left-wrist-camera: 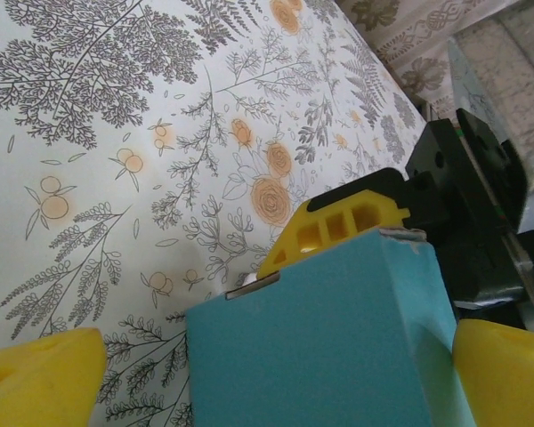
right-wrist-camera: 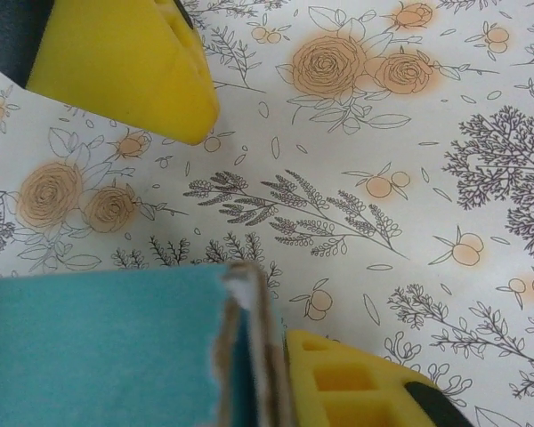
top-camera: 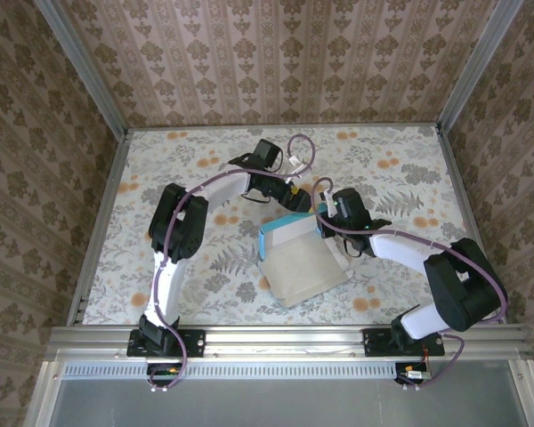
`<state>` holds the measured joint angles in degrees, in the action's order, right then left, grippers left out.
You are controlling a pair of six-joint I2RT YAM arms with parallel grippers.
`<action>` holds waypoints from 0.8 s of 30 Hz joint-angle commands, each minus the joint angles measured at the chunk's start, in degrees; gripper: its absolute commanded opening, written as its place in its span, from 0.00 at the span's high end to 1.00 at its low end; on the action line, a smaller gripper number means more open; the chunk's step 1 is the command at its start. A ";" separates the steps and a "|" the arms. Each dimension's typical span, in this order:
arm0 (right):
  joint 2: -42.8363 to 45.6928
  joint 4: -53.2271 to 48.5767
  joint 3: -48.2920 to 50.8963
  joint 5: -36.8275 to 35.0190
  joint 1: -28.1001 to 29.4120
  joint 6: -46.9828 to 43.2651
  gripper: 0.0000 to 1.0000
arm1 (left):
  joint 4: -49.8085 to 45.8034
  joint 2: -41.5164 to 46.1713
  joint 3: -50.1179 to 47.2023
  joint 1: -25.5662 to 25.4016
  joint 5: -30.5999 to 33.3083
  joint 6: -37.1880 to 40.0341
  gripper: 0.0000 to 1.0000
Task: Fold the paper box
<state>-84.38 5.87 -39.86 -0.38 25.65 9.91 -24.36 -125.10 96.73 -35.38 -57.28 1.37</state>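
Nearest us, left jaws gape astride the paper box [left-wrist-camera: 320, 347], right jaws nearly shut. Turquoise card wall upright; off-white floor runs lower right.

The paper box [top-camera: 303, 267] is pictured partly folded, just right of the middle of the floral table [top-camera: 160, 160]. Its off-white inside is laid flat and skewed, spread toward 5 o'clock. A turquoise-blue wall is raised upright along the 11 o'clock edge, with one frayed corner exposed.
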 commanded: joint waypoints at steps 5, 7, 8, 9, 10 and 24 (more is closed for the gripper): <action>-1.96 -1.72 -2.20 -8.85 2.24 -0.85 0.91 | -2.18 -0.60 0.56 0.24 -2.83 1.79 0.00; -2.18 -2.14 -2.42 -10.62 2.88 -1.07 0.91 | -2.03 -0.33 0.06 0.22 -2.86 1.80 0.00; -2.18 -2.18 -2.50 -11.54 3.28 -1.20 0.92 | -2.03 -0.16 -0.15 0.22 -2.84 1.80 0.00; -2.28 -2.25 -2.66 -12.42 3.65 -1.37 0.91 | -2.01 -0.02 -0.33 0.22 -2.85 1.88 0.00; -2.36 -2.39 -2.74 -13.00 3.96 -1.65 0.91 | -2.01 0.16 -0.53 0.27 -2.81 1.87 0.00; 9.10 -4.66 0.58 -1.55 4.60 2.69 0.63 | 0.26 8.69 -5.38 1.81 3.14 -1.12 0.00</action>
<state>-79.13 2.85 -40.91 -4.97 29.91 10.83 -24.45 -120.68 92.18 -33.89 -55.31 0.69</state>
